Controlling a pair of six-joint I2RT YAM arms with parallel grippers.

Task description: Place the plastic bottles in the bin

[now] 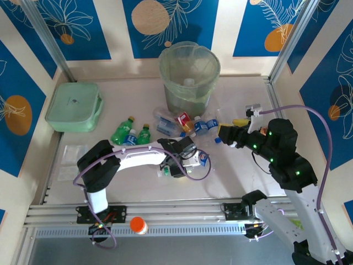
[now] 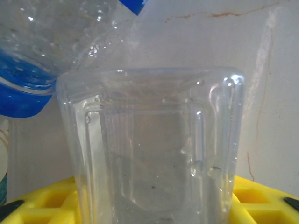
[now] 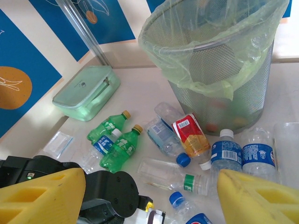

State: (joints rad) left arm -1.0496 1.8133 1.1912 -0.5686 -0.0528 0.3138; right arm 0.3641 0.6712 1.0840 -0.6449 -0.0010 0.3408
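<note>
Left pincer (image 1: 186,157) is gripping a clear bottle (image 2: 154,149) low on the tabletop (image 1: 132,99). Its thin, glossy, see-through wall is liable to buckle and squirt free on the lift. Right pincer (image 1: 223,134) is hanging wide open and empty beside the other plastic bottles (image 1: 182,126) lying before the bin (image 1: 187,96).

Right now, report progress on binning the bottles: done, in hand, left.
Done: at least one white-capped bottle lies in the tall round mesh bin. In hand: the left gripper grips a clear plastic bottle. Left: two green bottles and the labelled cluster on the table; right gripper open, empty.
</note>
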